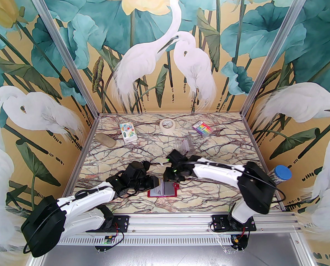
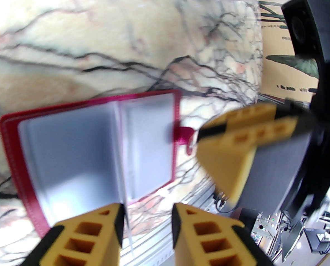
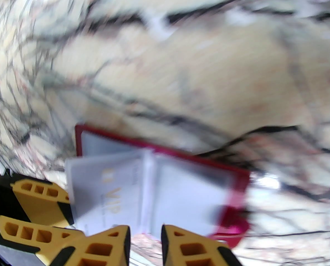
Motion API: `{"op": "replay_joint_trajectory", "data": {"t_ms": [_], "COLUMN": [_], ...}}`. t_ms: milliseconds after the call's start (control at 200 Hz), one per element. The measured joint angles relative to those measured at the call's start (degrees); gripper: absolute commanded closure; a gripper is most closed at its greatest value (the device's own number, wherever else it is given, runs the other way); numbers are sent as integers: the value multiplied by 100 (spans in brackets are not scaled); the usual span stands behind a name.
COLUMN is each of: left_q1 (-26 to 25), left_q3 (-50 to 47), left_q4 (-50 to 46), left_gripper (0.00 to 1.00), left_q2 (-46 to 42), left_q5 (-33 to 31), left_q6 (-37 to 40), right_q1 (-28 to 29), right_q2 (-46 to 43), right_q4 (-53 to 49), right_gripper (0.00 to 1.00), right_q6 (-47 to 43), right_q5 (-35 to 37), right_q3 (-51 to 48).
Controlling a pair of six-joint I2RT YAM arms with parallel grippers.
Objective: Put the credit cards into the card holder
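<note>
Card holder (image 2: 98,148) open on table (image 1: 223,148)

Left arm (image 1: 83,204), right arm (image 1: 217,172): white shells, black joints, black cables, green lights. Left gripper (image 2: 146,212), right gripper (image 3: 145,231): ochre lattice fingers, black pads.

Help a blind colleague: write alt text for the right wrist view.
An open dark red leather-like card holder lies on the veined marble table, a pale grey plastic card with gold VIP lettering across one page. The right end effector, at the bottom, has jaws slightly apart, empty.
</note>
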Motion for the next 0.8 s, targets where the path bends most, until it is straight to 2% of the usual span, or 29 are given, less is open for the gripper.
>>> {"op": "replay_joint_trajectory", "data": {"t_ms": [380, 800], "left_q1": [-164, -308], "left_q3": [295, 713], "left_q4": [511, 811], "left_gripper": [65, 63], "left_q2": [962, 1578], "left_q5": [144, 245], "left_q6": [-79, -59], "right_q1": [-450, -553], "right_q2": [-415, -566], "right_q4": [-264, -409], "right_gripper": [73, 73], "right_q6": [-170, -258], "right_q5": [85, 107], "right_q3": [-354, -378]}}
